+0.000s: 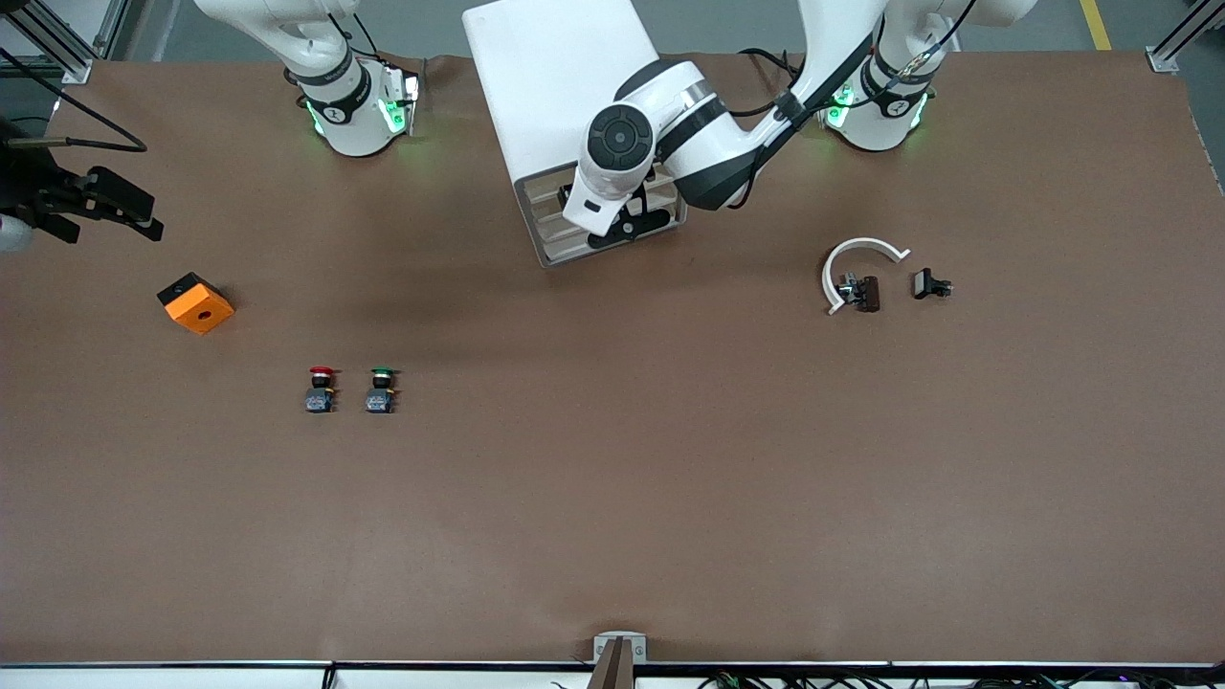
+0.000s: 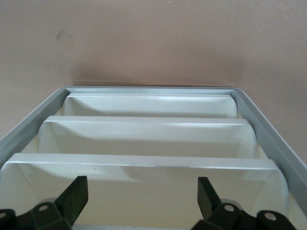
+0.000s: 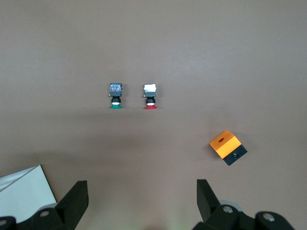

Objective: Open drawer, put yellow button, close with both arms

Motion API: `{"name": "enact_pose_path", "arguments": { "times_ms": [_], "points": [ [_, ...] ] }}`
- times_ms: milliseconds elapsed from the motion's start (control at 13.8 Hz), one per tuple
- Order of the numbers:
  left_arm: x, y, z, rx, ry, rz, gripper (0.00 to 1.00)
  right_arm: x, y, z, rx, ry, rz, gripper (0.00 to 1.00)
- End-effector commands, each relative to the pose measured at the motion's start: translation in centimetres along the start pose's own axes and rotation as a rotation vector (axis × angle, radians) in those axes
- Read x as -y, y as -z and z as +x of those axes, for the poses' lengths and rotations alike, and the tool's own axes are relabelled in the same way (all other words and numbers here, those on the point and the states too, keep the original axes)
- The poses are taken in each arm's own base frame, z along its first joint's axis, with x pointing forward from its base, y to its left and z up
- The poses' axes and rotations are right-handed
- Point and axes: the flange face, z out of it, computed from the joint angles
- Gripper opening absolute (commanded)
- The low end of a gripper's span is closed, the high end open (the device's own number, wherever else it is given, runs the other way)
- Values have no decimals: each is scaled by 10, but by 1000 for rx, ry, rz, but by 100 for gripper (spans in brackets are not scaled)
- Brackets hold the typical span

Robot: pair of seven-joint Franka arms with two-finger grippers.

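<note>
Left gripper (image 1: pixel 627 222) at cabinet (image 1: pixel 565 86) front, jaws spread, empty.
I see drawer (image 2: pixel 144 165) fronts running crosswise directly ahead; right gripper (image 3: pixel 139 201) empty, spread.

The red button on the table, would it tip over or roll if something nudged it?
Not tip; it already lies on its side. The red button looks narrow, with a cap wider than its neck, and a push would likely just shift or turn it. The round cap might let it roll in a small arc, though the squarish dark body should stop it. It looks small and likely light, like the green button beside it.
</note>
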Motion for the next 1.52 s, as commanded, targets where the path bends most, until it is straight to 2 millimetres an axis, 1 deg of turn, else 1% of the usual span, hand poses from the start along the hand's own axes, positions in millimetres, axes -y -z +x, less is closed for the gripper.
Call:
{"name": "enact_pose_path", "arguments": {
  "times_ms": [0, 73, 145, 218, 290, 363, 435, 508, 653, 726, 798, 944, 1016, 1089, 1161, 1234, 1306, 1379, 1452],
  "points": [
    [-3, 5, 0, 25, 34, -23, 100, -3, 15, 1, -14, 9, -17, 100],
    [-1, 13, 7, 19, 46, -35, 100, -3, 21, 0, -28, 9, -16, 100],
    [5, 27, 26, 12, 69, -57, 100, -4, 24, 0, -33, 6, -16, 100],
    [13, 44, 48, 0, 93, -79, 100, -4, 30, 0, -45, 7, -18, 100],
    [20, 62, 69, -17, 119, -101, 100, -4, 31, 0, -46, 7, -18, 100],
    [33, 79, 98, -49, 153, -118, 100, -3, 31, 0, -46, 10, -18, 100],
    [51, 93, 130, -94, 177, -110, 100, -3, 31, 0, -46, 10, -18, 100],
    [66, 101, 151, -135, 171, -94, 100, -4, 31, 0, -46, 9, -18, 100],
    [90, 115, 186, -200, 127, -78, 100, -4, 31, 0, -48, 9, -20, 100],
    [106, 127, 206, -232, 109, -77, 100, -4, 31, 0, -46, 9, -20, 100],
    [120, 147, 225, -250, 88, -101, 100, -3, 31, 0, -48, 12, -20, 100],
    [147, 179, 255, -279, 42, -134, 100, -3, 32, 0, -49, 12, -18, 100],
    [164, 189, 269, -283, 31, -137, 100, -3, 32, 0, -49, 12, -20, 100],
    [177, 204, 280, -294, 24, -146, 100, -3, 32, 0, -49, 12, -20, 100],
    [190, 213, 288, -286, 17, -135, 100, -3, 32, 0, -49, 12, -20, 100],
    [209, 227, 298, -289, 2, -125, 100, -3, 32, 0, -49, 12, -18, 100],
    [223, 232, 306, -285, -10, -105, 100, -3, 32, 0, -49, 12, -20, 100],
    [233, 244, 307, -298, -1, -102, 100, -3, 32, 0, -49, 12, -20, 100],
    [242, 257, 304, -321, 9, -85, 100, -3, 32, 0, -49, 13, -20, 100]
  ]
}}
